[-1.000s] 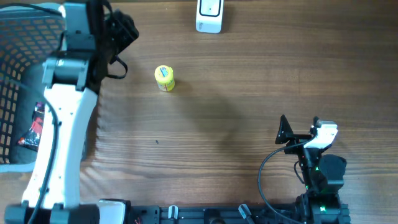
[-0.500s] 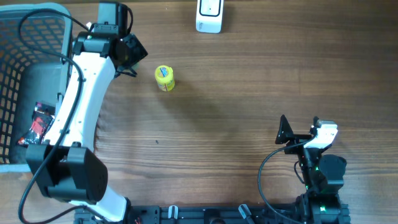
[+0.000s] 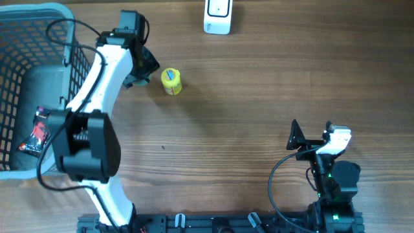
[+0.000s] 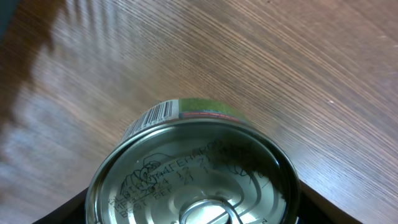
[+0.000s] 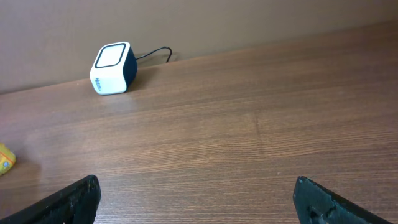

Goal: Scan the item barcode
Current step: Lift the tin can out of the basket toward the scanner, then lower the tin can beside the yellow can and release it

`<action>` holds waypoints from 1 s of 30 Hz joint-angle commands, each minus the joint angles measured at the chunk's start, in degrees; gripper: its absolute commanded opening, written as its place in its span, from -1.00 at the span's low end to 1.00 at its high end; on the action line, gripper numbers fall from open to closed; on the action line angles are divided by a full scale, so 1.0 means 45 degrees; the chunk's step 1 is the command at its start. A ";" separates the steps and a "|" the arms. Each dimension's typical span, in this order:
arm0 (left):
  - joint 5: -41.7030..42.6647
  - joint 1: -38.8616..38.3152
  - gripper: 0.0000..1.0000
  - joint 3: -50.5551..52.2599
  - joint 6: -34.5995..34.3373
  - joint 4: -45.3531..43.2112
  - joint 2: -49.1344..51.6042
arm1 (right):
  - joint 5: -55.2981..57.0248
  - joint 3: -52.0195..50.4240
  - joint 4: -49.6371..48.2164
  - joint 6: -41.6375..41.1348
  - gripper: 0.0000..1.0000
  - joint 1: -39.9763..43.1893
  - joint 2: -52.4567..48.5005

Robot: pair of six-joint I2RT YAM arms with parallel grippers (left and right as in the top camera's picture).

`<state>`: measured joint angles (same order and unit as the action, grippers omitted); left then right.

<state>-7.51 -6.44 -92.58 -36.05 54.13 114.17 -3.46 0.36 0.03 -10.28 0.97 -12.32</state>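
left jaws grip a can (image 4: 193, 174), held over the table (image 3: 259, 110) at 10 o'clock, lid toward the wrist camera, barcode (image 4: 153, 114) on its wall. yellow tub (image 3: 171, 81) lies just at 4 o'clock of these jaws. scanner (image 3: 217, 16) at 12 o'clock. right jaws wide open at 3 o'clock.

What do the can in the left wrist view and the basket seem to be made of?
The can: metal, shiny lid with stamped code and pull tab; its label looks like printed paper. The basket: probably plastic, matte pale blue rim and grid walls.
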 commanded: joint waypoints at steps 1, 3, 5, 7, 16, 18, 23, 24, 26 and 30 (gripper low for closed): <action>-0.0243 -0.0049 0.38 -0.0097 0.0146 -0.0413 0.0359 | -0.0209 -0.0015 -0.0044 -0.0078 1.00 0.0063 -0.0053; -0.0238 -0.0049 0.38 -0.0097 0.0146 -0.0573 0.0374 | -0.0204 -0.0015 -0.0044 -0.0078 1.00 0.0063 -0.0053; -0.0248 -0.0049 0.37 -0.0097 0.0146 -0.0593 0.0374 | -0.0204 -0.0015 -0.0044 -0.0083 1.00 0.0063 -0.0053; -0.0257 -0.0049 0.39 -0.0097 0.0151 -0.0597 0.0408 | -0.0204 -0.0015 -0.0044 -0.0083 1.00 0.0063 -0.0053; -0.0209 -0.0049 0.40 -0.0063 -0.0136 -0.1433 0.0801 | -0.0209 -0.0015 -0.0049 -0.0078 1.00 0.0063 -0.0053; -0.0209 -0.0049 0.40 -0.0063 -0.0136 -0.1836 0.0806 | -0.0209 -0.0015 -0.0049 -0.0078 1.00 0.0063 -0.0053; -0.0214 -0.0049 0.41 -0.0063 -0.0131 -0.2769 0.0806 | -0.0209 -0.0015 -0.0044 -0.0078 1.00 0.0063 -0.0053; -0.0209 -0.0053 0.40 -0.0063 -0.0136 -0.2895 0.0806 | -0.0209 -0.0015 -0.0049 -0.0083 1.00 0.0063 -0.0053; -0.0214 -0.0087 0.41 -0.0063 -0.0126 -0.2997 0.0821 | -0.0209 -0.0015 -0.0049 -0.0078 1.00 0.0063 -0.0053; -0.0214 -0.0189 0.41 -0.0063 -0.0063 -0.2914 0.0967 | -0.0209 -0.0015 -0.0049 -0.0078 1.00 0.0063 -0.0053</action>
<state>-7.55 -6.57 -92.58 -36.29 40.95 117.27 -3.46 0.36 0.03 -10.28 0.97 -12.32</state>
